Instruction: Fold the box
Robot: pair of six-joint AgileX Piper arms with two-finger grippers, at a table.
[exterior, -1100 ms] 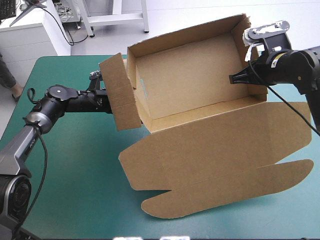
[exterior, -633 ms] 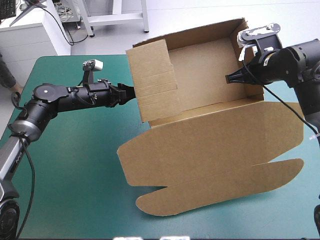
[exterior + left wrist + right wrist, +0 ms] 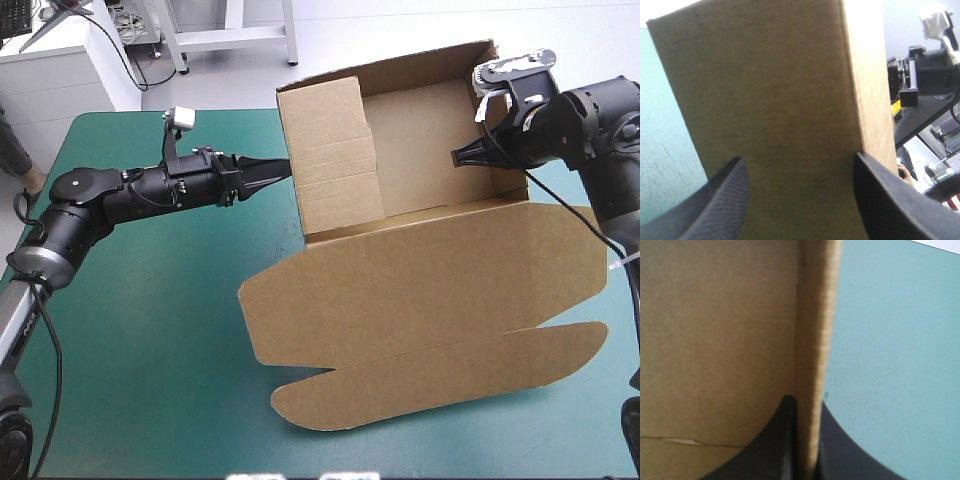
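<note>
Side-wall tuck judged in hand. Box [image 3: 430, 290] is set on the teal-green cover [image 3: 150, 320], far-right, lid flat. Right gripper [image 3: 462, 157] is clamped on the right wall; left gripper [image 3: 283, 165] is spread, tips at the left flap [image 3: 335, 155]. Next, the flap needs to be pushed inward and seated.

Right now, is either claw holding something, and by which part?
The right gripper grips the box by its right side wall; the left gripper is open, holding nothing.

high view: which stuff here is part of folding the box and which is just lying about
In the job:
box, walls up, lid flat
right tool, shut on the box's right wall
left tool, open, at the box's left end

Just there:
table with its teal-green cover
</note>
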